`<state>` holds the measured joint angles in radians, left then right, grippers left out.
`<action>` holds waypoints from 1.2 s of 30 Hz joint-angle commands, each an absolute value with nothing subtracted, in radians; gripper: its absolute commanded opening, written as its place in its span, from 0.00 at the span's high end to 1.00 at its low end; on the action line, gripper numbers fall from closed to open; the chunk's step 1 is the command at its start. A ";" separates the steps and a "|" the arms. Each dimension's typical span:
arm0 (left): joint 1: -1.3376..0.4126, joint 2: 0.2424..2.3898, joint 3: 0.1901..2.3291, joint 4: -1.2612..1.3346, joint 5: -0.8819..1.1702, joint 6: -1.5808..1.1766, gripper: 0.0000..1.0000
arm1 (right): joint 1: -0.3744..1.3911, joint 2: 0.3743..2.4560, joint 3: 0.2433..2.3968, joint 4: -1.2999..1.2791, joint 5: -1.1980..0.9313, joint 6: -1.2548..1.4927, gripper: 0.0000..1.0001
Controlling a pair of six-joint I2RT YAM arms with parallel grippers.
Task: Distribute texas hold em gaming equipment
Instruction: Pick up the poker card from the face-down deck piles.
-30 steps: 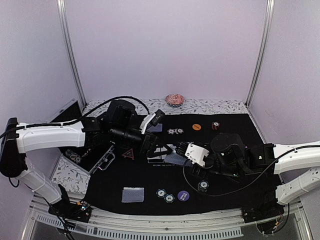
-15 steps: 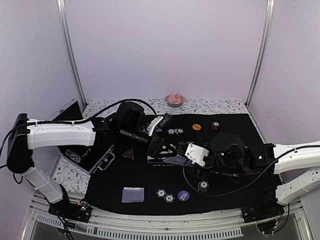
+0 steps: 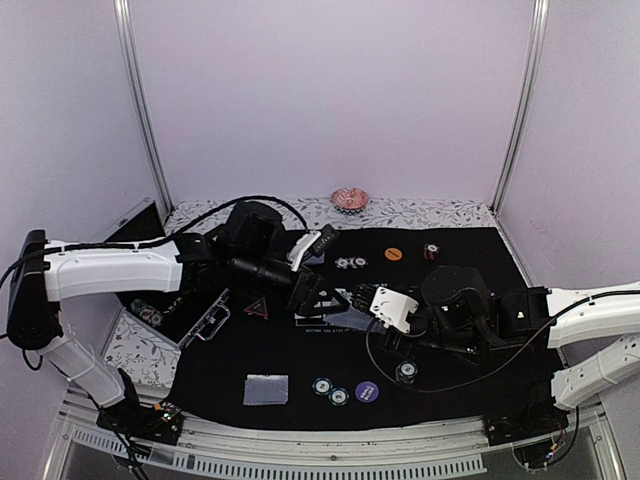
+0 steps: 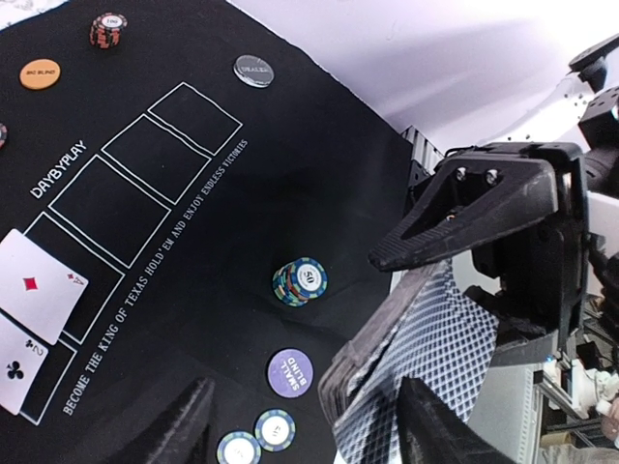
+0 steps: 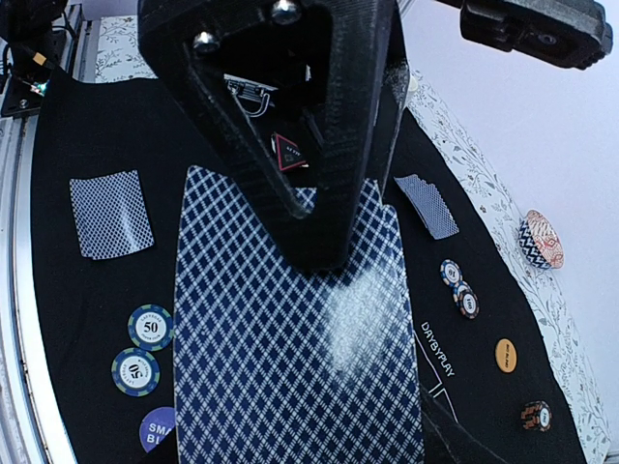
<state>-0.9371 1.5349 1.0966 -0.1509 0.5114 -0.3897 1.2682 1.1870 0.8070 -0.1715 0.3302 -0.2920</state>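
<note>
My right gripper (image 3: 372, 302) is shut on a deck of blue-diamond-backed cards (image 5: 290, 338), held above the black mat; the deck also shows in the left wrist view (image 4: 426, 358). My left gripper (image 3: 318, 290) is open right at the deck, with one black finger (image 5: 319, 174) over the top card. Two face-up cards (image 4: 34, 285) lie in the mat's printed boxes. A face-down card pile (image 3: 266, 389), two chips (image 3: 331, 391) and the purple button (image 3: 367, 391) lie near the front. A chip stack (image 4: 300, 280) stands near them. The red-outlined triangle (image 3: 257, 307) lies left.
At the mat's far side are an orange button (image 3: 394, 254), a chip stack (image 3: 431, 252), two chips (image 3: 351, 263) and a face-down card (image 3: 310, 256). A pink ruffled dish (image 3: 349, 198) stands behind the mat. An open black case (image 3: 190, 315) lies at the left.
My left gripper has stayed at the deck held by my right gripper. The right arm has stayed in place.
</note>
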 commanded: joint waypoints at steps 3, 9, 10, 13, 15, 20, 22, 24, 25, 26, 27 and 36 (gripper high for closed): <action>-0.906 1.454 1.074 -0.149 0.535 -0.373 0.32 | 1.263 1.174 0.820 -0.138 0.341 -0.288 0.44; -0.872 1.433 1.023 -0.093 0.603 -0.422 0.49 | 1.262 1.178 0.819 -0.135 0.339 -0.282 0.44; -0.871 1.440 1.023 -0.088 0.623 -0.428 0.52 | 1.262 1.179 0.820 -0.134 0.338 -0.283 0.44; -0.874 1.460 1.025 -0.077 0.653 -0.442 0.60 | 1.264 1.183 0.824 -0.132 0.337 -0.285 0.44; -0.874 1.468 1.025 -0.069 0.659 -0.445 0.63 | 1.263 1.184 0.825 -0.133 0.337 -0.287 0.44; -0.877 1.496 1.031 -0.063 0.680 -0.442 0.69 | 1.262 1.184 0.825 -0.133 0.336 -0.286 0.44; -0.880 1.505 1.035 -0.063 0.684 -0.441 0.70 | 1.263 1.186 0.826 -0.134 0.336 -0.287 0.44; -0.885 1.510 1.041 -0.070 0.685 -0.433 0.71 | 1.263 1.186 0.827 -0.133 0.337 -0.286 0.44; -0.884 1.511 1.045 -0.076 0.682 -0.429 0.73 | 1.262 1.186 0.828 -0.134 0.337 -0.287 0.44; -0.885 1.511 1.047 -0.080 0.680 -0.426 0.75 | 1.263 1.186 0.828 -0.134 0.337 -0.287 0.44; -0.885 1.511 1.048 -0.084 0.680 -0.425 0.77 | 1.263 1.186 0.827 -0.133 0.338 -0.288 0.44; -0.890 1.506 1.069 -0.116 0.708 -0.401 0.93 | 1.263 1.184 0.831 -0.135 0.341 -0.294 0.44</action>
